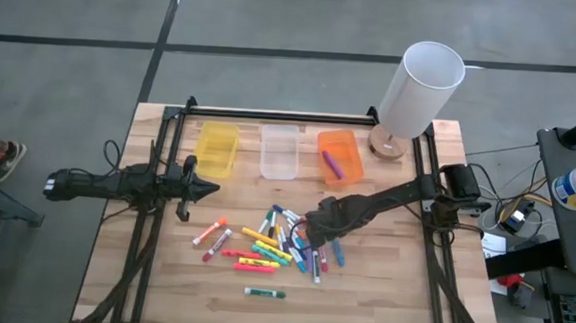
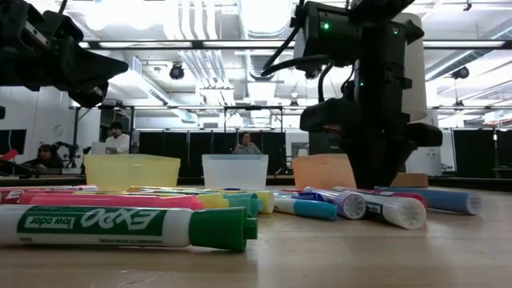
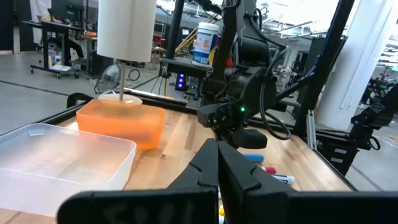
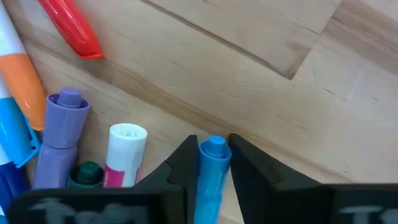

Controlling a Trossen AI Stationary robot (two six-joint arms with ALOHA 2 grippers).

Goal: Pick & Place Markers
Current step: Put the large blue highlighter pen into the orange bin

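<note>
Dark jointed arms, black cables

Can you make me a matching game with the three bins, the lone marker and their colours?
Things:
1. left bin
2. middle bin
3. right bin
4. marker lying alone nearest the table's front edge

Colours:
A. clear
B. green and white
C. yellow
D. orange

Pairs: 1-C, 2-A, 3-D, 4-B

Crowded markers [image 1: 281,243] centre; bare table [image 1: 380,287] around
</note>
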